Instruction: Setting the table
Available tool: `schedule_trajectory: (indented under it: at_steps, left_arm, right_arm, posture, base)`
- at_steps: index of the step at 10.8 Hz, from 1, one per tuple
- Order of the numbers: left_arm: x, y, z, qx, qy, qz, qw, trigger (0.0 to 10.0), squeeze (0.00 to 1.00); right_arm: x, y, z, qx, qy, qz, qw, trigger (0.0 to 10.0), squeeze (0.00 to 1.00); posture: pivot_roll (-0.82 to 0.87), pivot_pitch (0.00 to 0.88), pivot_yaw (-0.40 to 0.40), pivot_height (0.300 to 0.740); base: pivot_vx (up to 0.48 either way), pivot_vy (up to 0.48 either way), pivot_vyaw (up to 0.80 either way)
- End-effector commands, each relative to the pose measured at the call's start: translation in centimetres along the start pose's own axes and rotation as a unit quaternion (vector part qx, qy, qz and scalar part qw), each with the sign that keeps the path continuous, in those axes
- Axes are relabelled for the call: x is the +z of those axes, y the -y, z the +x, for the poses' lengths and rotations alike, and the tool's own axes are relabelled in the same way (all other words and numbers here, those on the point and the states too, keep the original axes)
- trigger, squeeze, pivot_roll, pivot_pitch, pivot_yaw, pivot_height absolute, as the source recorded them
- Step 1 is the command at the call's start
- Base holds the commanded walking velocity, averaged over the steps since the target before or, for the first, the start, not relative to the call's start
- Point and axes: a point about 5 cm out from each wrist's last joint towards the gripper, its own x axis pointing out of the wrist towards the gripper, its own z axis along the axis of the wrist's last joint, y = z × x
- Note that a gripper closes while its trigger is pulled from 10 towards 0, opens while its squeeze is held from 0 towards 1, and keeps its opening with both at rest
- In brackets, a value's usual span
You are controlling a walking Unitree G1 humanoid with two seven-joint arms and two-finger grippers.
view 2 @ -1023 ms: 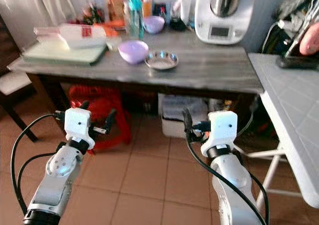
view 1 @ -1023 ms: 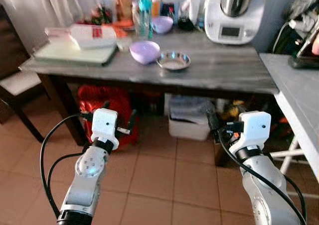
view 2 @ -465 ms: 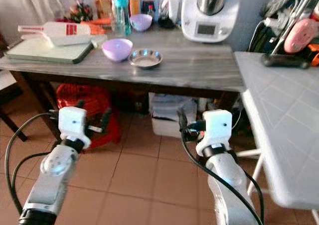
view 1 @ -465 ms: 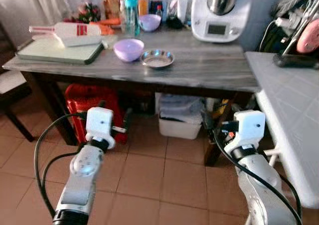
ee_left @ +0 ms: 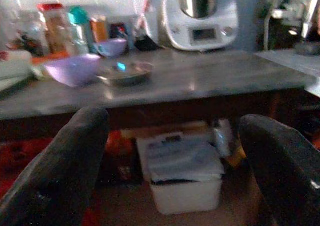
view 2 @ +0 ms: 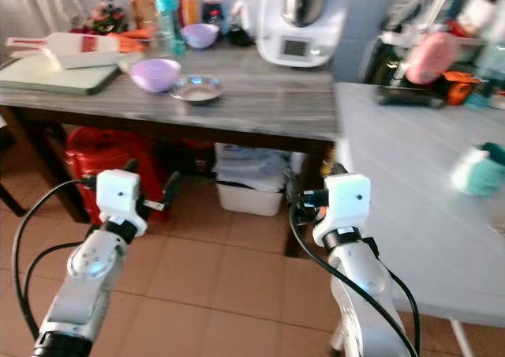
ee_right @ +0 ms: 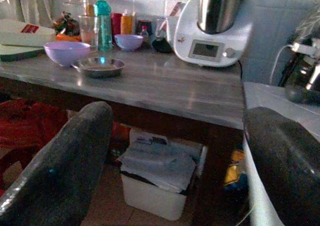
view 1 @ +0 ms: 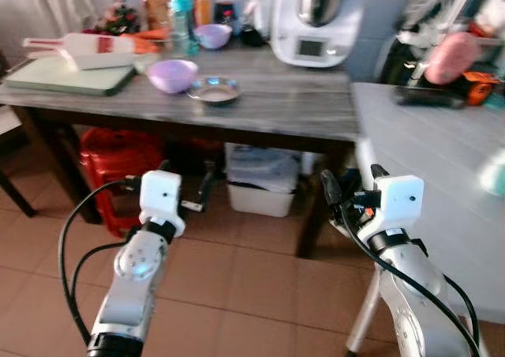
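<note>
left hand (ee_left: 165, 151) spread | right hand (ee_right: 170, 156) spread | table edge (view 1: 237, 132) ahead, blurred

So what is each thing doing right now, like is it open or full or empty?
Left end effector: open, holding nothing.
Right end effector: open, holding nothing.
Big purple bowl: upright on the wooden table.
Metal dish: upright beside that bowl; contents unclear.
Small purple bowl: upright, further back.
Teal-capped bottle: standing, cap on.
White bin: under the table, open and full.

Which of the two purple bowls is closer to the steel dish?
The larger purple bowl, right beside the steel dish near the table's front. The smaller purple bowl stands further back, among the bottles.
</note>
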Motion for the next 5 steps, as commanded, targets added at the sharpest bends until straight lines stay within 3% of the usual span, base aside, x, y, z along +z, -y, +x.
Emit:
schedule_trajectory:
  at_steps: [1, 5]
  left_arm:
    - [0.38, 0.84, 0.34, -0.019, 0.006, -0.001, 1.0, 10.0, 0.0]
    - [0.25, 1.05, 0.24, -0.021, 0.003, -0.002, 1.0, 10.0, 0.0]
  right_arm:
    - [0.08, 0.61, -0.14, -0.009, 0.001, -0.006, 1.0, 10.0, 0.0]
    - [-0.06, 0.52, -0.16, -0.01, -0.002, -0.003, 1.0, 10.0, 0.0]
  posture:
    - [0.04, 0.0, 0.002, 0.74]
    - [0.04, 0.0, 0.003, 0.74]
  base:
    - [0.0, -0.398, 0.0]
    - [0.0, -0.393, 0.0]
